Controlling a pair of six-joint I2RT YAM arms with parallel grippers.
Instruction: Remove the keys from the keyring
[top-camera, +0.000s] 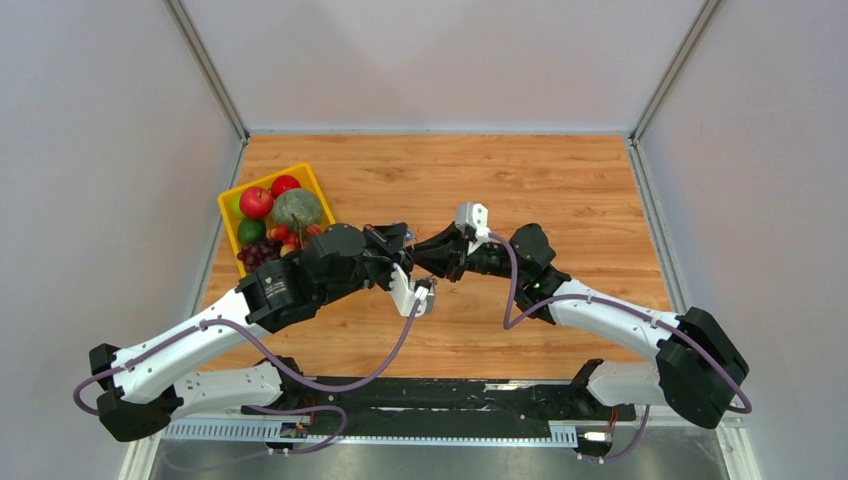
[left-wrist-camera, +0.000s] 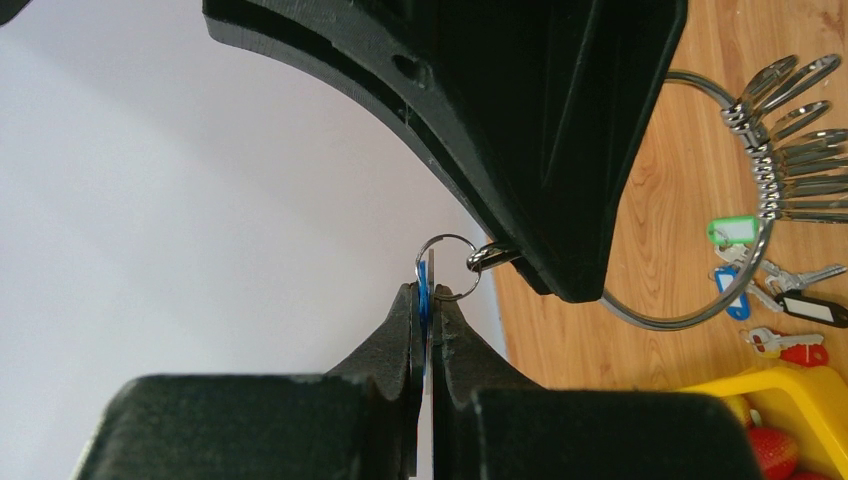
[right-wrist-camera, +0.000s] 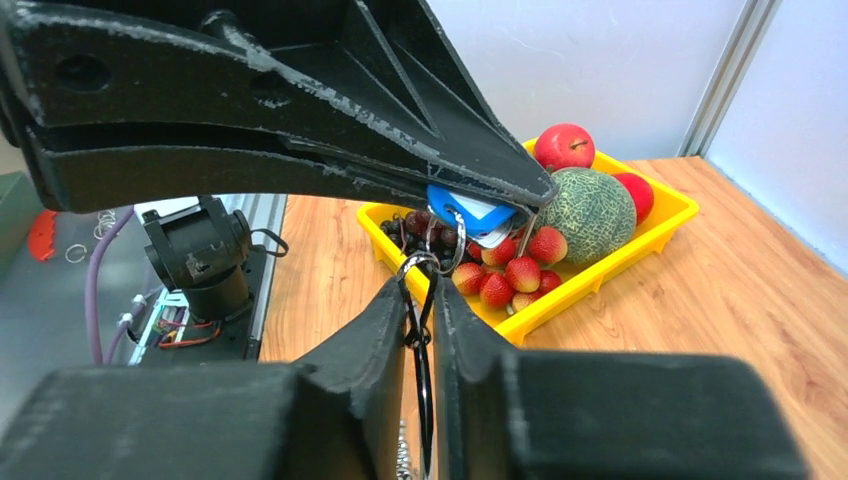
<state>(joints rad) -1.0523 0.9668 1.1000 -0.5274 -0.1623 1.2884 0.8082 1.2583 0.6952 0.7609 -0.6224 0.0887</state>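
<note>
My left gripper (left-wrist-camera: 428, 295) is shut on a blue-headed key (left-wrist-camera: 423, 290). Its small split ring (left-wrist-camera: 447, 267) sticks out past the fingertips and is hooked on a silver clip (left-wrist-camera: 490, 257). My right gripper (right-wrist-camera: 420, 290) is opening around the keyring's thin wire (right-wrist-camera: 422, 350), which runs down between its fingers. In the left wrist view the keyring loop (left-wrist-camera: 690, 312) carries several silver clips (left-wrist-camera: 790, 150). Green (left-wrist-camera: 733, 232), blue (left-wrist-camera: 730, 292), black (left-wrist-camera: 815, 308) and red (left-wrist-camera: 790, 350) tagged keys show by it. I cannot tell whether they hang or lie on the table. Both grippers (top-camera: 398, 252) (top-camera: 428, 258) meet tip to tip above the table's middle.
A yellow basket (top-camera: 226, 205) with apples, a melon, grapes and strawberries stands at the table's left, just behind my left arm. It also shows in the right wrist view (right-wrist-camera: 600, 270). White walls enclose the wooden table (top-camera: 560, 190) on three sides.
</note>
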